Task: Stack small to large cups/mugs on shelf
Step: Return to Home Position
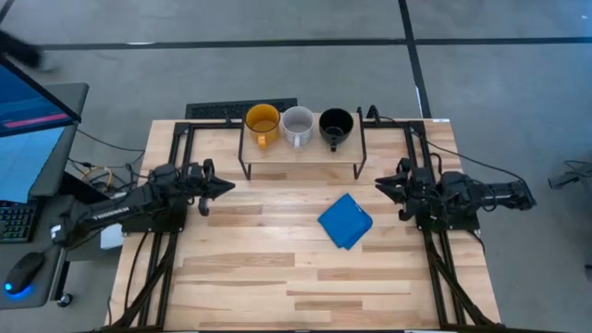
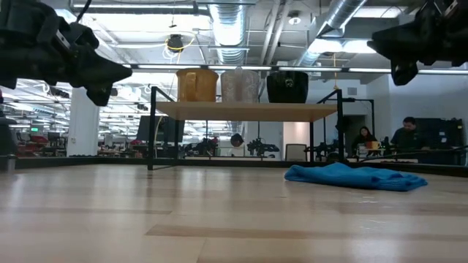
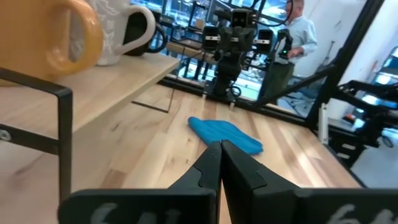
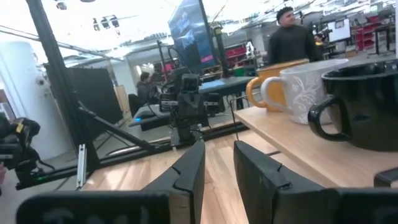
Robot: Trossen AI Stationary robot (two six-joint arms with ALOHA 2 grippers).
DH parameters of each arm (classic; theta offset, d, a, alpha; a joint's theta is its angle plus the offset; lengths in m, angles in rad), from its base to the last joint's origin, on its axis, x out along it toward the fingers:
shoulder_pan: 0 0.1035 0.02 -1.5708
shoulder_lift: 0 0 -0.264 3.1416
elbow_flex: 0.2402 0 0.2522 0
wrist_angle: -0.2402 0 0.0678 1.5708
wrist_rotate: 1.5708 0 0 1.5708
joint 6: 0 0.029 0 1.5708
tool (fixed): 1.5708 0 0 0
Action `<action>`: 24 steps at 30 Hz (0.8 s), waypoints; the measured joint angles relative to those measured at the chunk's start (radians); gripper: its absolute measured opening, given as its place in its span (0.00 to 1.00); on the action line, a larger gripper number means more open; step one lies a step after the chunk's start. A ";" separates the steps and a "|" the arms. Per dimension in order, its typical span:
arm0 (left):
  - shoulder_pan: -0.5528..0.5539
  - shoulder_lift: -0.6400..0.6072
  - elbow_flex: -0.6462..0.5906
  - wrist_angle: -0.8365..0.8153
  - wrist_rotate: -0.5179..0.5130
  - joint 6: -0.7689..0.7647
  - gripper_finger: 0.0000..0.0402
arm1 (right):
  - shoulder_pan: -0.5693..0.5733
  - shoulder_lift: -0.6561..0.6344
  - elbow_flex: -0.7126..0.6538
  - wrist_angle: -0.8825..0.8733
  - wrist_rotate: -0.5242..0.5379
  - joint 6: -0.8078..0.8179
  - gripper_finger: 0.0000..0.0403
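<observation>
Seeing left gripper [image 1: 227,185] pinched closed, right gripper [image 1: 379,185] slightly parted, both empty, we've got yellow mug [image 1: 263,121], white mug [image 1: 298,123], black mug [image 1: 336,123] lined up on the shelf [image 1: 301,154].

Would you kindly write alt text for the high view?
A yellow mug, white mug and black mug stand in a row on the small shelf at the far side of the table. A blue cloth lies before it; the left end effector and right end effector wait at either side.
</observation>
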 joint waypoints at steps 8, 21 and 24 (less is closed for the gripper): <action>0.084 0.000 0.000 -0.058 0.095 -0.034 0.00 | -0.015 0.000 0.000 -0.033 -0.002 0.011 0.26; 0.129 -0.115 0.000 -0.098 0.121 -0.036 0.00 | -0.015 0.000 0.001 -0.063 0.000 0.020 0.26; 0.129 -0.142 -0.001 -0.099 0.118 -0.036 0.00 | -0.017 0.000 0.001 -0.062 0.003 0.005 0.26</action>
